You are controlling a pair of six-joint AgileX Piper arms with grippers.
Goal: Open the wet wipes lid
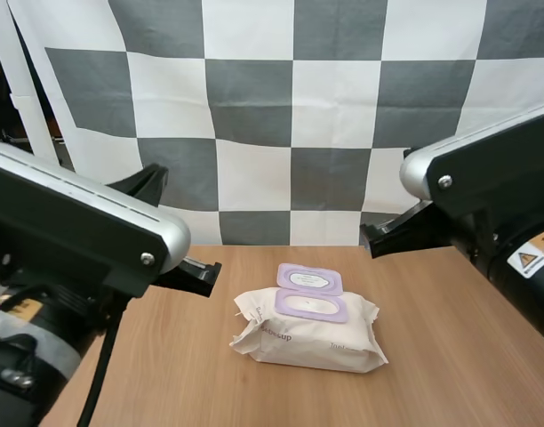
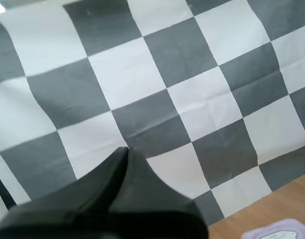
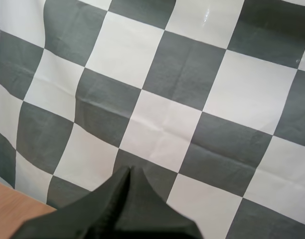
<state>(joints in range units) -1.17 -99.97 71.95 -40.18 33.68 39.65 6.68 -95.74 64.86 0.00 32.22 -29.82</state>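
Left end effector [image 2: 126,150] and right end effector [image 3: 130,168] each hold their fingers pressed together on nothing, flanking the wet wipes pack [image 1: 309,338] lying on the desk [image 1: 450,338] between them, its purple lid [image 1: 309,279] flipped back off a white opening.

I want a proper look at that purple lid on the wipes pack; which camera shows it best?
The high view: the whole lid lies flipped back atop the wet wipes pack. The left wrist view catches just its edge. The right wrist view aims elsewhere, past a table corner.
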